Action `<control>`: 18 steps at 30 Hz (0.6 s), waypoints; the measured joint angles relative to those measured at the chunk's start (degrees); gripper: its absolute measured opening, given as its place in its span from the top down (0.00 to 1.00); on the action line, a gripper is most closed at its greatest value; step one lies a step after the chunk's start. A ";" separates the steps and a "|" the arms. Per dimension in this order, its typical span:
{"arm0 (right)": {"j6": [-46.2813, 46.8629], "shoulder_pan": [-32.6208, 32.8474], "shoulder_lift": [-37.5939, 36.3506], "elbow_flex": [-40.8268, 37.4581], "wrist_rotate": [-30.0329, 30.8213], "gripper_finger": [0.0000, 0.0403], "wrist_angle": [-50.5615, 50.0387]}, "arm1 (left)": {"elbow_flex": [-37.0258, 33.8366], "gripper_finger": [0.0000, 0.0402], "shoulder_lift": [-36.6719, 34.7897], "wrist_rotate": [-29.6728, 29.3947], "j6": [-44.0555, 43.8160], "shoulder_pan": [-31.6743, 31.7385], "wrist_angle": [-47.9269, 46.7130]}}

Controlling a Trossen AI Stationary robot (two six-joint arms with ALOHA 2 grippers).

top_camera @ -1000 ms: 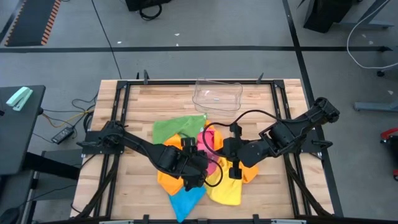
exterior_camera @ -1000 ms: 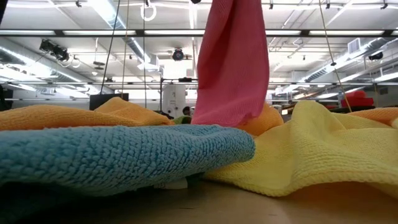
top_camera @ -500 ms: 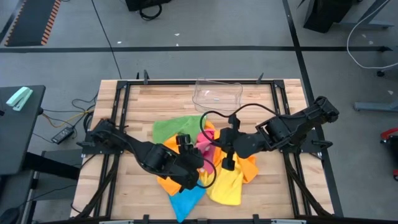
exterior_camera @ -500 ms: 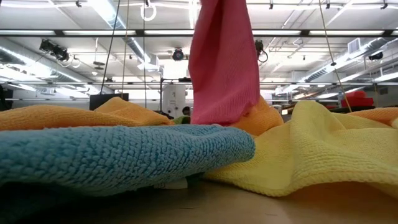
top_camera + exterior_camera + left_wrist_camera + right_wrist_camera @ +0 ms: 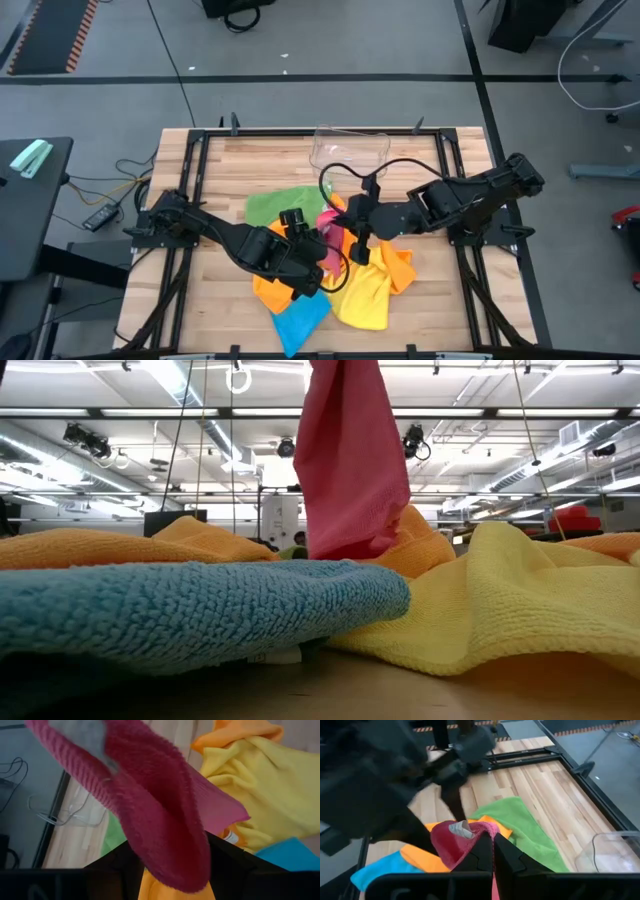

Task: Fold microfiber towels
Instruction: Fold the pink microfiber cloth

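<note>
Pink towel point(image 5: 350, 460) top cut off in low view; left gripper point(image 5: 170, 865) fingertips hidden.

A: Where do the two arms sit relative to the pink towel point(image 5: 333, 243)?

B: The left arm reaches in from the counter's left edge, its left tool point(image 5: 312, 262) right beside the towel on the left. The right arm comes from the right edge, bent at the elbow, with the right tool point(image 5: 358, 247) above the towel's right side.

A: And the fingers?

B: The right tool's fingers point(image 5: 485, 851) are pinched tight on the pink towel, holding it up. The left tool's dark fingers stand apart with pink towel lying between them; an actual grip there is unclear.
</note>
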 joint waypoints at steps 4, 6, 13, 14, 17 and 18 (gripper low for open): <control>-0.71 -0.08 -0.17 1.84 -0.24 0.99 -0.02 | 0.00 0.53 -0.22 -2.25 0.74 -0.75 -0.43; -0.85 -0.20 -0.17 2.13 -0.13 0.99 -0.22 | 0.00 0.56 -0.62 -3.57 1.31 -1.17 -0.74; -0.85 -0.13 -0.15 2.47 -0.21 0.99 -2.28 | 0.04 0.72 -1.95 -4.21 1.55 -2.38 -1.98; -0.68 -0.13 -0.15 2.47 -0.20 0.99 -2.44 | 0.04 0.75 -2.07 -4.21 1.53 -2.36 -2.28; -0.65 -0.14 -0.16 2.47 -0.48 0.99 -2.59 | 0.07 0.83 -2.56 -3.93 1.55 -2.36 -5.71; -0.65 -0.10 -0.25 2.47 -1.12 0.99 -2.83 | 0.07 0.87 -2.65 -3.84 1.55 -2.36 -6.48</control>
